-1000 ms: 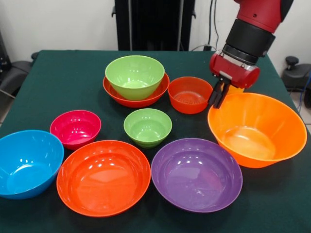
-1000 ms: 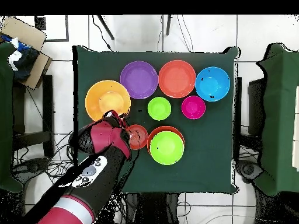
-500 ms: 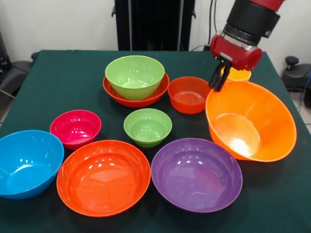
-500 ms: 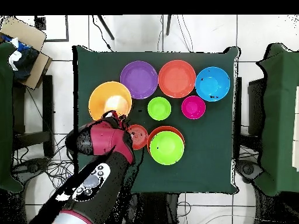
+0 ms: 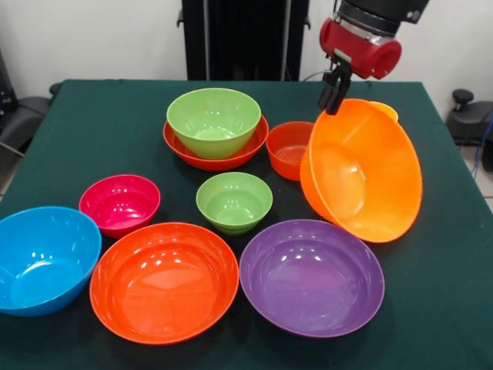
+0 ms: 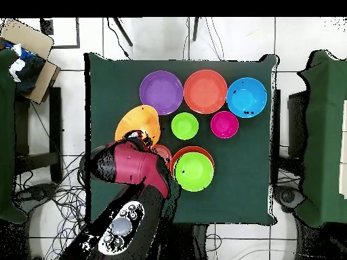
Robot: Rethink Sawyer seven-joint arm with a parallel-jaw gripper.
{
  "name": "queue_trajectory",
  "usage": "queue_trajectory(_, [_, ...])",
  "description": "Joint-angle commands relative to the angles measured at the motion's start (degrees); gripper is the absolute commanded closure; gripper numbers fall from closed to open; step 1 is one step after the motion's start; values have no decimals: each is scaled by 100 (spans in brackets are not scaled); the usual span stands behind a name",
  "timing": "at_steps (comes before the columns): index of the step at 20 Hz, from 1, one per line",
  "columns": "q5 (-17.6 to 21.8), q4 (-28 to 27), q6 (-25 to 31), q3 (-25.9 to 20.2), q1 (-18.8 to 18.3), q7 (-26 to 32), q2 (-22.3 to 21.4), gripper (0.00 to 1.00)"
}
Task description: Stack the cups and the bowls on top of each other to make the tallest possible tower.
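Observation:
My gripper point(image 5: 332, 99) is shut on the upper rim of the large orange bowl point(image 5: 362, 173), which hangs steeply tilted above the table with its opening facing the other bowls. Overhead, the gripper point(image 6: 139, 138) sits at the near edge of that bowl point(image 6: 137, 123). A yellow-orange cup point(image 5: 386, 110) peeks out behind the bowl's rim. The tower is a medium lime green bowl point(image 5: 213, 117) nested in a wide red-orange bowl point(image 5: 179, 144). A small red-orange bowl point(image 5: 286, 149) stands between the tower and the hanging bowl, partly covered by it.
Loose on the green table point(image 5: 100, 116) are a small lime green bowl point(image 5: 234, 202), magenta bowl point(image 5: 119, 204), blue bowl point(image 5: 42, 258), big red-orange bowl point(image 5: 163, 281) and purple bowl point(image 5: 312, 277). A cardboard box point(image 6: 27, 40) lies off the table.
The gripper has risen and moved toward the tower with the large orange bowl. The bowl left the table and tipped from nearly flat to steeply tilted, covering part of the small red-orange bowl.

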State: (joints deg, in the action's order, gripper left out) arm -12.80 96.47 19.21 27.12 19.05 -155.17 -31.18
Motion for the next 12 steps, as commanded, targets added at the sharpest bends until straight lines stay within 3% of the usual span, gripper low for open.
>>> queue_trajectory(1, [496, 343, 808, -831, -196, 478, -345, 100])
queue_trajectory(12, [722, 332, 1265, -865, -378, 600, -723, 100])
